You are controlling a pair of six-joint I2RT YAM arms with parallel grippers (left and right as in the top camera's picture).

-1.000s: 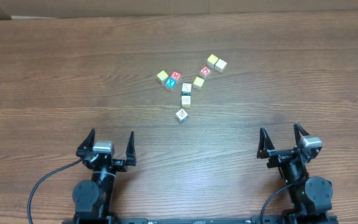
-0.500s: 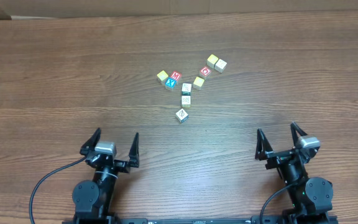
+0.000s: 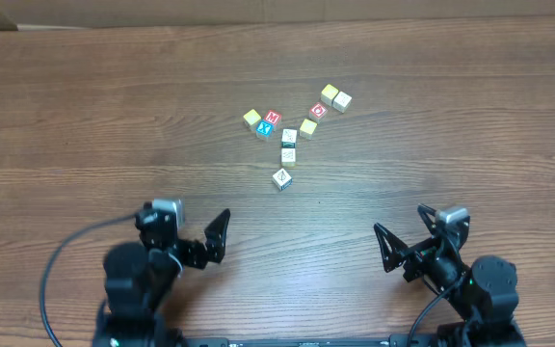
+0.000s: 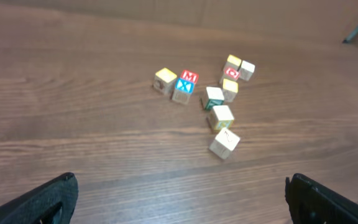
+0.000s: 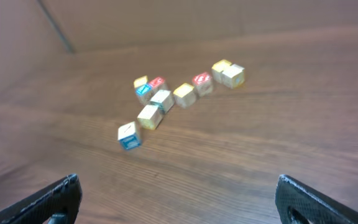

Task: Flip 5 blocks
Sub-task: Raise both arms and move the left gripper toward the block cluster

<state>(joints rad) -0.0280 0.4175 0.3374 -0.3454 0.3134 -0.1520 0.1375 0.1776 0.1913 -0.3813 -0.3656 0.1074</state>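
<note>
Wood-grain table (image 3: 85,106) spans the view, a tan wall (image 3: 258,10) behind. Blocks (image 3: 289,137) cluster mid-table, well apart from the left gripper (image 4: 182,199) and right gripper (image 5: 188,199), both spread wide and empty.

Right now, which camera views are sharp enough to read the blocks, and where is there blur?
Overhead: the blocks are crisp, but the left arm is smeared by motion. Left wrist: slightly soft, letters on the red and blue faces still readable. Right wrist: blurred throughout, markings unreadable.
</note>
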